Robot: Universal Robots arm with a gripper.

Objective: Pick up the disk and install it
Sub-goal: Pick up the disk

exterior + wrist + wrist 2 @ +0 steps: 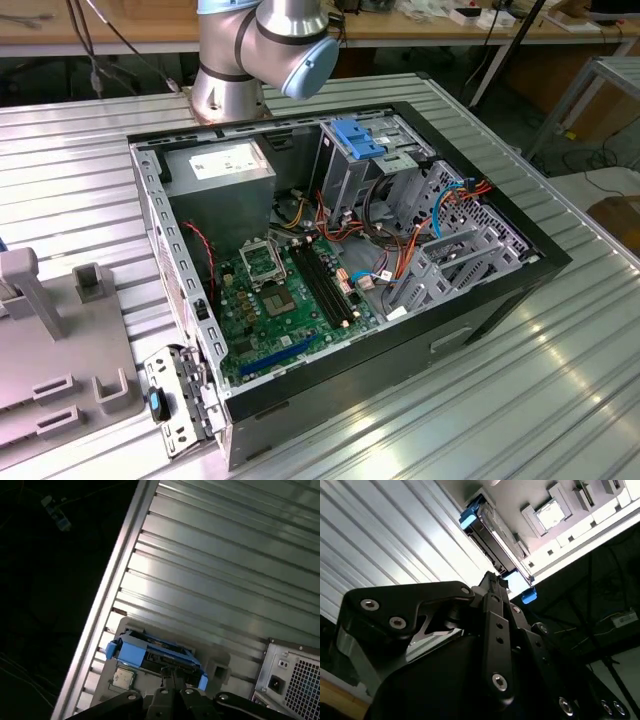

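The disk, a dark drive in a blue plastic carrier frame, stands on its edge on a grey fixture on the ribbed metal table. The second wrist view gives it as a slanted slab with a blue tab at each end. My gripper is near one end of the disk, and its black linkage reaches up to the drive's side. It does not grip the disk. The arm's base stands behind the open computer case.
Inside the case are a metal drive cage with a blue latch, a grey power-supply box, a green motherboard and cable bundles. A processor chip lies in the fixture. The case's rear panel is close by.
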